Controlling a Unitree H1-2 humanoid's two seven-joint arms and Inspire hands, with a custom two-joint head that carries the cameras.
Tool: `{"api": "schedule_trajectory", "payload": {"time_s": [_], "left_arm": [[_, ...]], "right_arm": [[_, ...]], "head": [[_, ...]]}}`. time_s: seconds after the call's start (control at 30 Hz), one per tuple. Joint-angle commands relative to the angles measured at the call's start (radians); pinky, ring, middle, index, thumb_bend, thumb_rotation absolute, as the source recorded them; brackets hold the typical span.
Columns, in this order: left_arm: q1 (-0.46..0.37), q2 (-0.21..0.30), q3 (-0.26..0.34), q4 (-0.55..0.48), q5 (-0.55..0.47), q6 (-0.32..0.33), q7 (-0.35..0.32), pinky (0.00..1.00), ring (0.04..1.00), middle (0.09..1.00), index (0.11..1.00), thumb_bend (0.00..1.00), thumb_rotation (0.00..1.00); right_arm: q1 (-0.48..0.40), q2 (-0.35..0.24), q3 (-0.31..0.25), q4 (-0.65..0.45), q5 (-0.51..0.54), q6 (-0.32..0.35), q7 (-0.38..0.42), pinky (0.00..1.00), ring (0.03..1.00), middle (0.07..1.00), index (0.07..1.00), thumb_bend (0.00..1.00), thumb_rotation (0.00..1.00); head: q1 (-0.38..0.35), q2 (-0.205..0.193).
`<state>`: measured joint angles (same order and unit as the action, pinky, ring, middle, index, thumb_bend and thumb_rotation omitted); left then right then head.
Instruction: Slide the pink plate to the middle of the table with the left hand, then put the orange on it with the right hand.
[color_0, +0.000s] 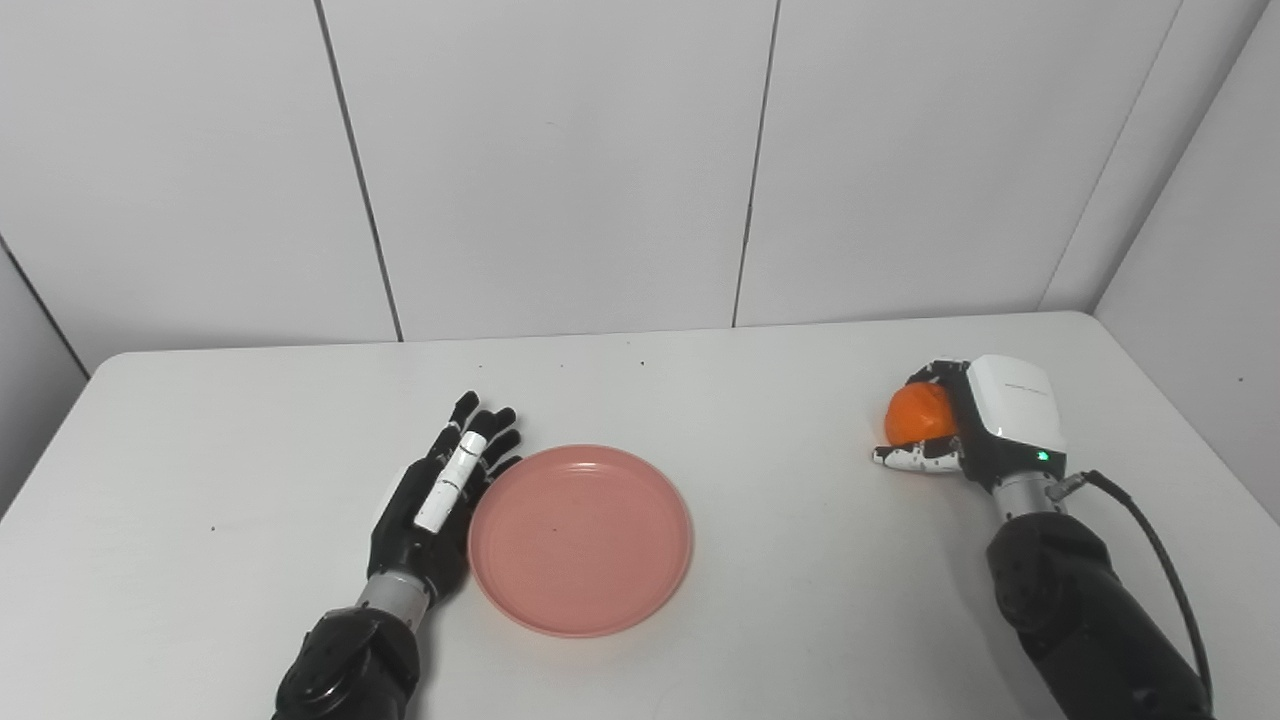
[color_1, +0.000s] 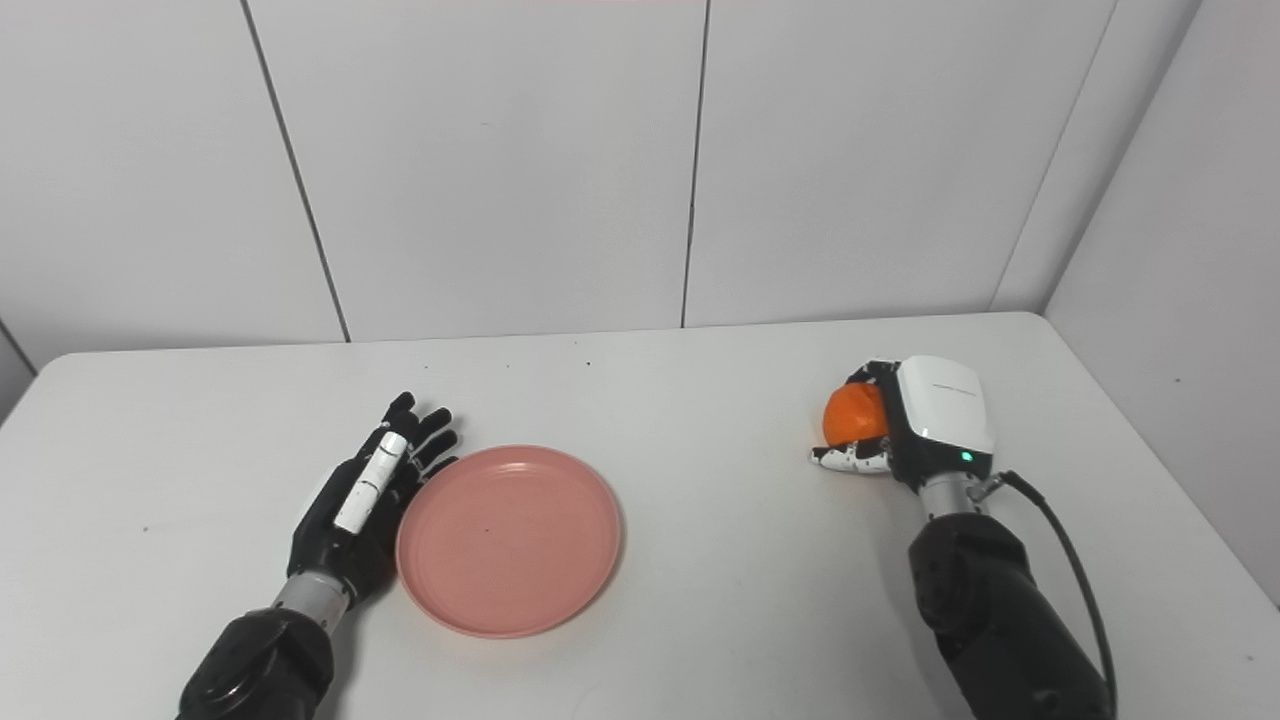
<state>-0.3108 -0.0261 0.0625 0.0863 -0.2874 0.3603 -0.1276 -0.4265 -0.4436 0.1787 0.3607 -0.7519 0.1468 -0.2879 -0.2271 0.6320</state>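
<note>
Plate (color_0: 581, 540) flat mid-table, left hand (color_0: 440, 495) alongside, orange (color_0: 919, 414) in right hand (color_0: 985, 420)

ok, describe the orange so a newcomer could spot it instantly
Start at the white table and go to its right side, well right of the pink plate. The orange sits inside the closed right robot hand, the only bright orange round thing there.

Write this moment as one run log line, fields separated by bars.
left hand: open, beside pink plate | right hand: shut on orange | plate: empty
</note>
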Motion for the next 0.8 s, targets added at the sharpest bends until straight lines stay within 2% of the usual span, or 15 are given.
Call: {"api": "schedule_trajectory", "payload": {"time_s": [0.0,0.03,0.13,0.5,0.77], "left_arm": [[0.008,-0.007,-0.008,0.008,0.006,0.026,0.01,0.91,0.914,0.899,1.0,0.74,0.56],[0.008,-0.009,-0.008,0.009,0.005,0.027,0.011,0.92,0.915,0.899,1.0,0.74,0.56],[0.008,-0.009,-0.011,0.013,0.008,0.023,0.01,0.92,0.912,0.899,1.0,0.74,0.56],[0.011,-0.025,-0.022,0.009,0.024,0.025,0.024,0.89,0.897,0.886,1.0,0.76,0.57],[0.012,-0.036,-0.033,0.008,0.024,0.017,0.026,0.87,0.898,0.888,1.0,0.78,0.57]], "right_arm": [[-0.037,-0.031,-0.02,-0.036,0.006,-0.045,-0.031,0.19,0.251,0.353,0.488,0.51,0.13],[-0.038,-0.031,-0.021,-0.039,0.007,-0.046,-0.031,0.2,0.26,0.412,0.487,0.52,0.07],[-0.041,-0.032,-0.019,-0.064,0.007,-0.048,-0.025,0.22,0.275,0.463,0.486,0.52,0.01],[-0.065,-0.024,-0.001,-0.195,0.0,-0.062,0.026,0.18,0.235,0.47,0.485,0.53,0.0],[-0.067,0.005,0.003,-0.322,0.014,-0.05,0.112,0.16,0.211,0.469,0.485,0.53,0.0]], "head": [[0.0,-0.001],[0.005,-0.001],[0.014,-0.002],[0.054,0.0],[0.104,-0.001]]}}
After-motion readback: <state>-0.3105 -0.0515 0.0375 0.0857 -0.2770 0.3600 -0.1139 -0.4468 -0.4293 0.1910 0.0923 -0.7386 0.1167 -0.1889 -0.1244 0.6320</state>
